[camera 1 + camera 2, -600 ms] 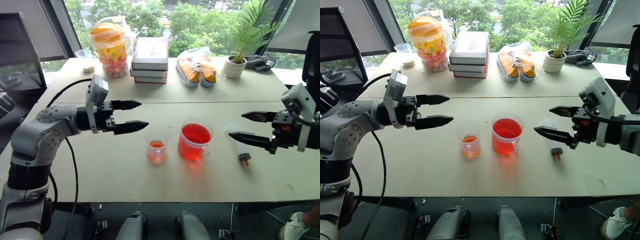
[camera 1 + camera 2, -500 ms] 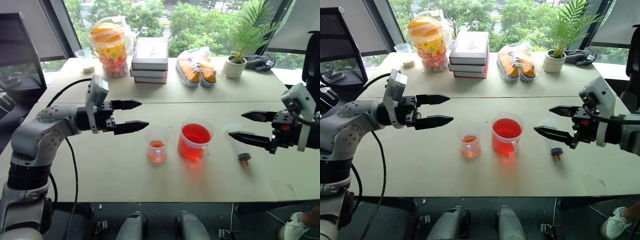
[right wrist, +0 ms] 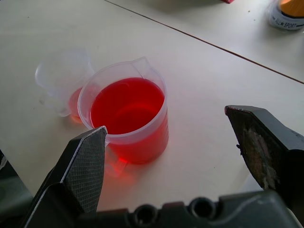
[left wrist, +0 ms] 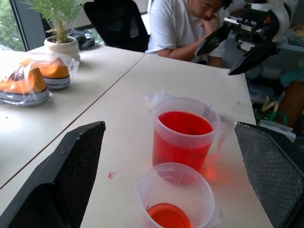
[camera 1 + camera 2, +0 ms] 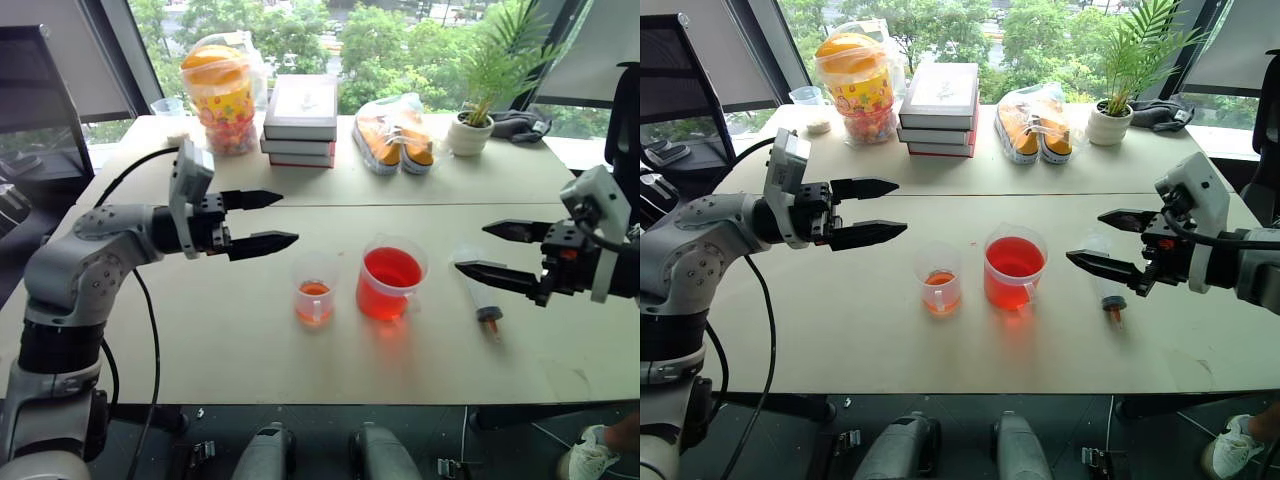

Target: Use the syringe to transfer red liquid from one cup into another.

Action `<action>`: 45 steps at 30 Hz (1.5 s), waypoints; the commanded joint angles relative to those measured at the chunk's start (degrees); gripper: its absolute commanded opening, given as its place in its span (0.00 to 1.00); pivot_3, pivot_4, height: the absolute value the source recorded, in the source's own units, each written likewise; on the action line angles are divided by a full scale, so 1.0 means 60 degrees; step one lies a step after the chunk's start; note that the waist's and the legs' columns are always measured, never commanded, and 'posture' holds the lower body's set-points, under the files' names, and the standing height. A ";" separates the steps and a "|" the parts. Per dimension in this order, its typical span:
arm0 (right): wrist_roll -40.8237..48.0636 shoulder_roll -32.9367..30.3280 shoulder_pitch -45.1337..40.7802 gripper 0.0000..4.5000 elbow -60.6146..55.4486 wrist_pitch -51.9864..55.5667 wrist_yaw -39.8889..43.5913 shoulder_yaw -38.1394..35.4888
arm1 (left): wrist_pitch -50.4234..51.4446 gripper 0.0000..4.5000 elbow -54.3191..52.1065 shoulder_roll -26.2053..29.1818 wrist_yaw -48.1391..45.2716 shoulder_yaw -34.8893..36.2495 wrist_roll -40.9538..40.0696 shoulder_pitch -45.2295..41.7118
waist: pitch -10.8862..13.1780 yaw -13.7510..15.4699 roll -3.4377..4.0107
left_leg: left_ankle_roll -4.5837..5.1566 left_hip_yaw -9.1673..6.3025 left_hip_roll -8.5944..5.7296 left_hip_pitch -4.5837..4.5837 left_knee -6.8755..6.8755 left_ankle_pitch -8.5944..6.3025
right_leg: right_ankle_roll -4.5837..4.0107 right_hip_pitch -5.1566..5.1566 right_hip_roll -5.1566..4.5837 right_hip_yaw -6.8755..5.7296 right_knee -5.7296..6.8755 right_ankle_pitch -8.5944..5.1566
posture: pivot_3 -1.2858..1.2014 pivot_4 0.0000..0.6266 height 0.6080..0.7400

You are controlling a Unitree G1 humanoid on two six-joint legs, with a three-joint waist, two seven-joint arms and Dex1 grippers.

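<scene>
Both grippers stand wide open and empty. Since half a second ago the left gripper [image 5: 258, 220] has hardly moved, still to the left of the small cup [image 5: 313, 289], while the right gripper [image 5: 500, 252] has barely shifted above the syringe [image 5: 480, 296], so pickup has not begun. That syringe lies flat on the table [image 5: 200, 350], just right of the red beaker [image 5: 390, 280], nozzle seemingly toward the near edge. Bare tabletop surrounds it; books [image 5: 300, 120] stand well back.

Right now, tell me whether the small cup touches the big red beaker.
Apart. The left eye view shows bare table between the small cup and the big red beaker.
</scene>
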 commanded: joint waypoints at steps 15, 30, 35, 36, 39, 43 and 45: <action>-0.0089 -0.0403 -0.0309 0.98 0.0335 0.0465 -0.0732 -0.0132 | 0.0124 1.00 -0.0375 0.0057 0.0119 0.0136 -0.0137 0.0114 | 0.0000 0.0000 0.0000 | 0.0000 0.0000 0.0000 0.0000 0.0000 0.0000 | 0.0000 0.0000 0.0000 0.0000 0.0000 0.0000 | 0.52 0.24 1.00; -0.1615 -0.0246 -0.5573 0.98 0.5517 0.4247 -0.1549 0.5322 | -0.0312 1.00 0.0227 -0.0553 -0.0336 -0.0595 0.0319 -0.0279 | 0.0000 -0.0022 0.0001 | 0.0000 0.0012 0.0000 0.0000 -0.0008 0.0000 | -0.0005 -0.0010 -0.0003 0.0011 -0.0007 0.0000 | 0.52 0.24 1.00; -0.3062 0.0309 -0.6502 0.98 0.7682 0.3259 -0.0876 0.7233 | -0.0454 1.00 0.0188 -0.0774 -0.0307 -0.0645 0.0405 -0.0148 | 0.0000 -0.0006 0.0001 | 0.0000 0.0019 -0.0003 -0.0028 -0.0007 0.0000 | -0.0003 -0.0045 -0.0005 0.0013 -0.0004 0.0001 | 0.52 0.24 1.00; -0.3357 0.0486 -0.6670 0.98 0.8079 0.3001 -0.0738 0.7558 | -0.0465 1.00 0.0158 -0.0797 -0.0292 -0.0632 0.0411 -0.0102 | 0.0000 -0.0014 0.0001 | 0.0000 0.0021 -0.0004 -0.0032 -0.0009 0.0000 | -0.0003 -0.0049 -0.0005 0.0014 -0.0003 0.0001 | 0.52 0.24 1.00; -0.4029 0.1023 -0.7118 0.98 0.9118 0.2448 -0.0261 0.8191 | -0.0481 1.00 0.0097 -0.0820 -0.0273 -0.0588 0.0418 -0.0002 | 0.0000 -0.0053 0.0001 | 0.0000 0.0023 -0.0004 -0.0030 -0.0009 0.0000 | -0.0002 -0.0050 -0.0001 0.0015 -0.0002 0.0001 | 0.52 0.24 1.00; -0.4918 0.1689 -0.7458 0.98 1.0374 0.1709 0.0304 0.8840 | -0.0463 1.00 -0.0003 -0.0827 -0.0223 -0.0540 0.0409 0.0100 | 0.0000 -0.0054 0.0001 | 0.0000 0.0022 -0.0003 -0.0027 -0.0010 0.0000 | -0.0002 -0.0051 0.0003 0.0015 0.0005 0.0002 | 0.52 0.24 1.00; -0.5333 0.1933 -0.7539 0.98 1.0804 0.1382 0.0615 0.9121 | -0.0456 1.00 -0.0038 -0.0826 -0.0186 -0.0519 0.0405 0.0123 | 0.0000 -0.0048 0.0001 | 0.0000 0.0022 -0.0003 -0.0027 -0.0009 0.0000 | -0.0001 -0.0051 0.0003 0.0014 0.0005 0.0002 | 0.52 0.24 1.00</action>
